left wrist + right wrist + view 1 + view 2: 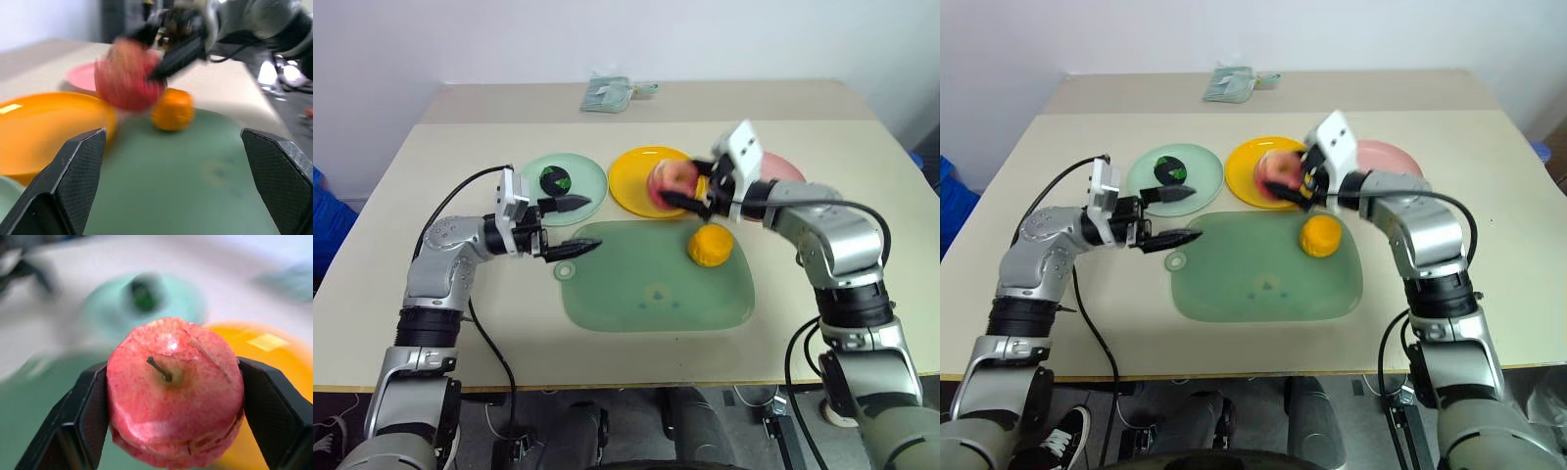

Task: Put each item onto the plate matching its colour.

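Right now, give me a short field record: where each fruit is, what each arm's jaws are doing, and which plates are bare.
pink-red apple: held in right gripper, above yellow plate
orange fruit: on pale green mat
dark green fruit: on mint green plate
left gripper: jaws open, holding nothing
pink plate: bare

Silver-grey jointed arms, black cables, white wrist blocks, black textured gripper fingers [73, 181].
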